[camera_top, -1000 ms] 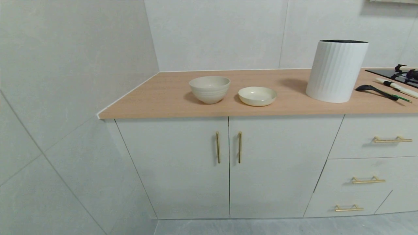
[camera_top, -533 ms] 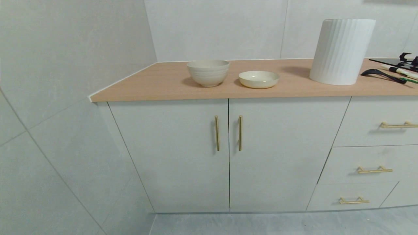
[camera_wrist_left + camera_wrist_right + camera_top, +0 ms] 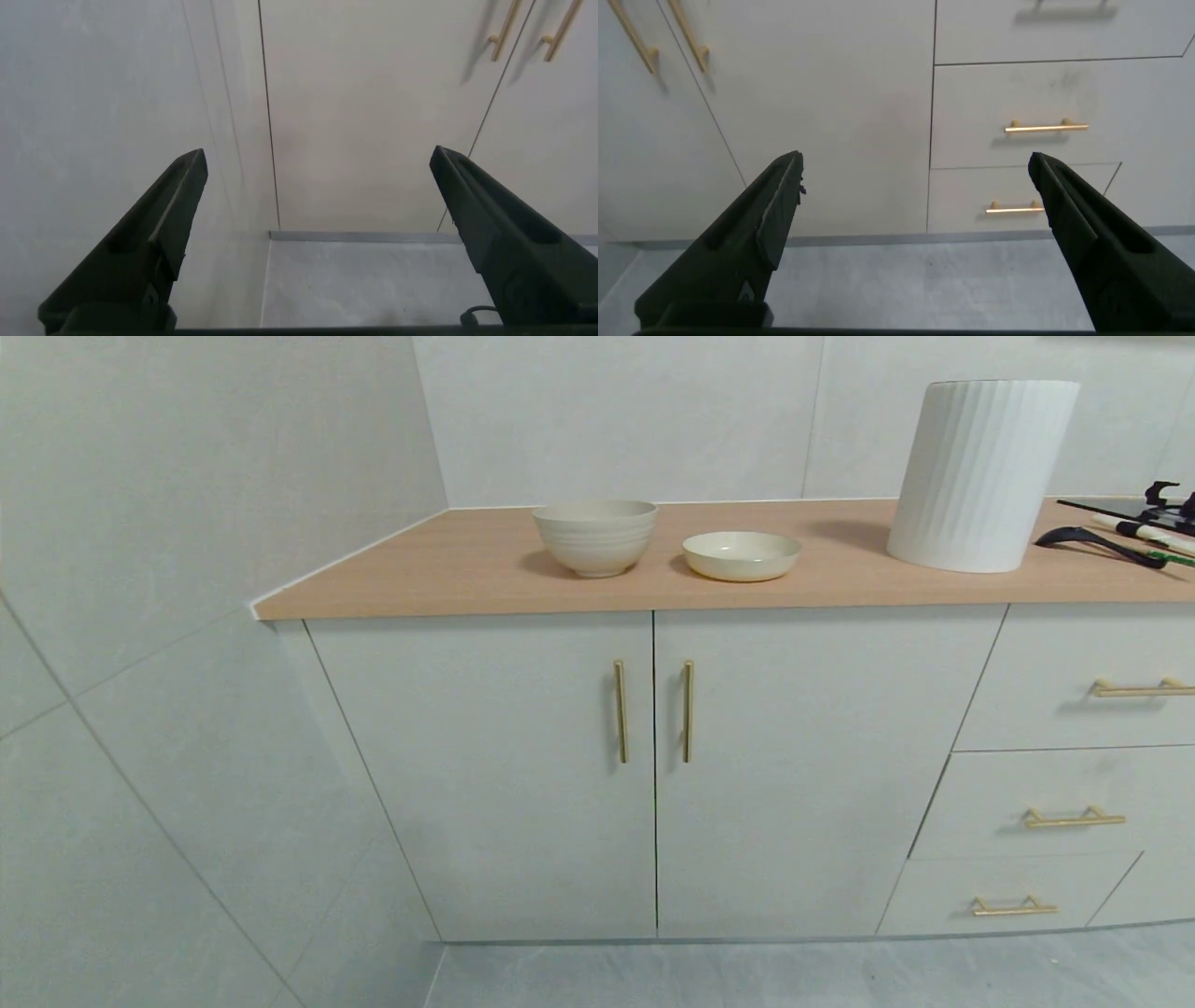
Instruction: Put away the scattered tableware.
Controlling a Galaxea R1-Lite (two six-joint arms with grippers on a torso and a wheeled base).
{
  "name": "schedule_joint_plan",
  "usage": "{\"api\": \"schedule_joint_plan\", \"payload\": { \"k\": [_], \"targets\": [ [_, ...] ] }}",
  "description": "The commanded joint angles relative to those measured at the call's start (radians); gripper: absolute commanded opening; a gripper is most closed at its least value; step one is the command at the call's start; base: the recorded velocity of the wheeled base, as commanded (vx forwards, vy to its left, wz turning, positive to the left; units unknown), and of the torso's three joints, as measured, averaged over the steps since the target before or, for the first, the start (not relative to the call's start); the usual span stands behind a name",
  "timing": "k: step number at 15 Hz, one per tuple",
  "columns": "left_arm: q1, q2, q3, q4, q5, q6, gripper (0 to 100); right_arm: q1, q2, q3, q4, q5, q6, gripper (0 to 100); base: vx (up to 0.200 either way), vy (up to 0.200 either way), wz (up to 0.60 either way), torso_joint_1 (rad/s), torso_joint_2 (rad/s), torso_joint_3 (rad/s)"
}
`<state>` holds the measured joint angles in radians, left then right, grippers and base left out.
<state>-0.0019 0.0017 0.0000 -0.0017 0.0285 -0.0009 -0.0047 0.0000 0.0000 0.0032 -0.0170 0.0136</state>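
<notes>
Status: nothing put away yet, going by how things lie.

Left gripper (image 3: 318,159): fingers spread wide, nothing between them. Right gripper (image 3: 915,163): the same, spread and empty. Both are held low, facing the cabinet front, with the floor (image 3: 374,280) just beyond their tips.

Ahead of the left gripper: the closed double doors (image 3: 523,775), with their two vertical brass handles (image 3: 621,711) off toward the right gripper's side. Ahead of the right gripper: a stack of closed drawers (image 3: 1036,112) with brass pulls. No door or drawer is open.

Well above both grippers and farther back is the table (image 3: 448,574). The bowl (image 3: 595,537) sits upright on it, roughly above the left gripper's door. The shallow dish (image 3: 741,555) stands just beside the bowl on the right gripper's side, apart from it. Neither is touched.

Farther along on the right gripper's side stands a tall ribbed white container (image 3: 980,476), upright. Past it a black ladle (image 3: 1088,543) and a few long utensils (image 3: 1144,532) lie flat near the stove edge; I cannot tell exactly what kinds they are.

Judgement: task at its start. Still to do are bowl, dish, ladle and long utensils. Storage is likely the container or the cabinet, but I cannot tell which. Both grippers must be raised to table height first.
</notes>
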Motion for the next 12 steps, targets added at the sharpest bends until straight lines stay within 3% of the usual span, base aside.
{"api": "schedule_joint_plan", "payload": {
  "k": [1, 12],
  "targets": [
    [0.0, 0.001, 0.0, 0.0, 0.001, -0.001, 100, 0.0, 0.0, 0.0, 0.0, 0.0, 0.0, 100, 0.2, 0.0, 0.0, -0.002, 0.01, 0.002],
    [0.0, 0.001, 0.0, 0.0, 0.001, -0.001, 100, 0.0, 0.002, 0.0, 0.001, 0.003, -0.006, 100, 0.0, 0.0, 0.0, 0.0, 0.0, 0.0]
  ]
}}
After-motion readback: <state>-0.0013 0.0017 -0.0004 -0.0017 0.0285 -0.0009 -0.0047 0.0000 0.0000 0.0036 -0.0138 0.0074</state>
